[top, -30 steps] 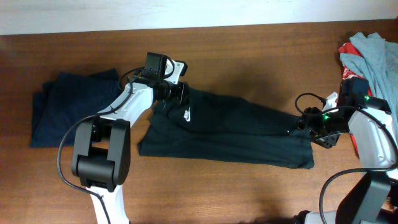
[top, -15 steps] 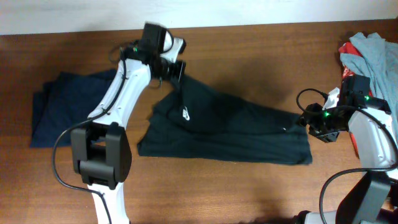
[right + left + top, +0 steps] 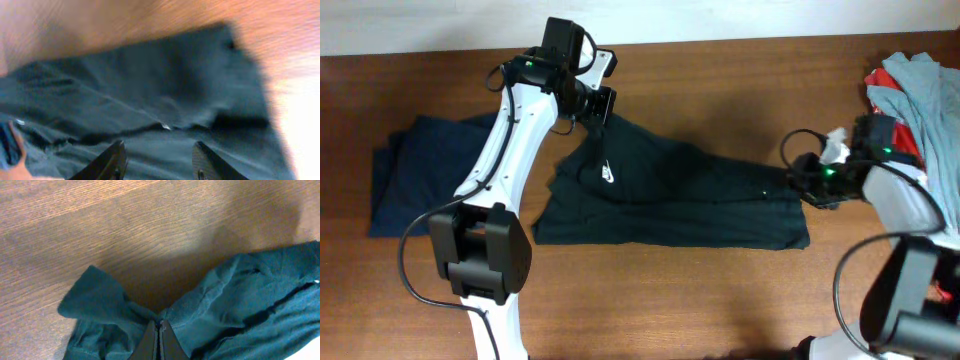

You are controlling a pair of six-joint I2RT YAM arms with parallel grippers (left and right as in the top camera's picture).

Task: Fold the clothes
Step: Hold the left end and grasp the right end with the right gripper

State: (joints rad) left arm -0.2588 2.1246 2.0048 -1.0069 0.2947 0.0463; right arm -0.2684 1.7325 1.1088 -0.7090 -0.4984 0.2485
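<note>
Within left hand [image 3: 159, 333], dark garment [image 3: 235, 297] pinched.

Even bright light, right wrist blurred

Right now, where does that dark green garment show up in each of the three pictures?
Overhead: dark green garment spread across the middle of the picture.
Left wrist: lower right, a fold pinched in the shut left claw.
Right wrist: fills most of the frame, beneath the open right claw.
Shared landmark: the brown wooden table beyond the garment's edge.
</note>
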